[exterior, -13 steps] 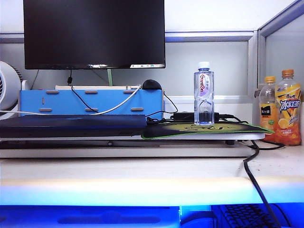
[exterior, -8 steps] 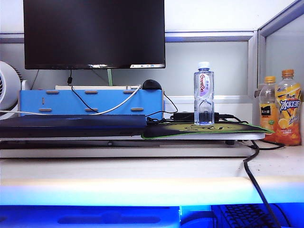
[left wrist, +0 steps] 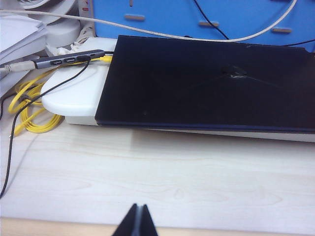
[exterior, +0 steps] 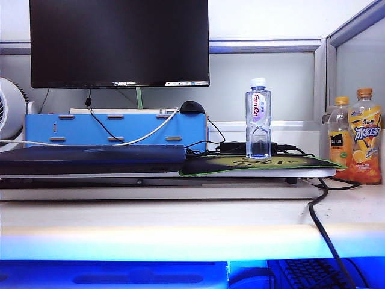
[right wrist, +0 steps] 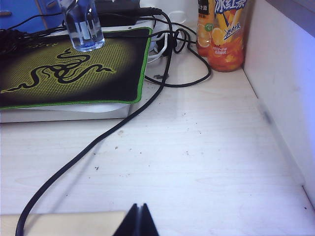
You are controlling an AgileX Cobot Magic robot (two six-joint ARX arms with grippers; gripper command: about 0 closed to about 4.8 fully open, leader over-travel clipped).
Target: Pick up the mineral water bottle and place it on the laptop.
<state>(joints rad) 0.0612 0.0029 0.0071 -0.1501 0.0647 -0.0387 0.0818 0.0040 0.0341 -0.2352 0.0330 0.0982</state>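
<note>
The black monitor fills the exterior view's eleven o'clock, over a blue box. Below it spreads the pale wooden bench. On a white riser lies the laptop – a flat dark slab at nine o'clock, lid closed. Just beside it, toward three o'clock, sits the green-edged mouse pad, and upright on that pad's far part stands the mineral water bottle, white cap on. Two orange-capped drink bottles stand at the far three o'clock. A black cable trails over the bench. The left end effector hangs above bare bench before the laptop, clenched and grasping nothing; the right end effector – likewise clenched, likewise bare – sits well apart from the bottle.
</note>
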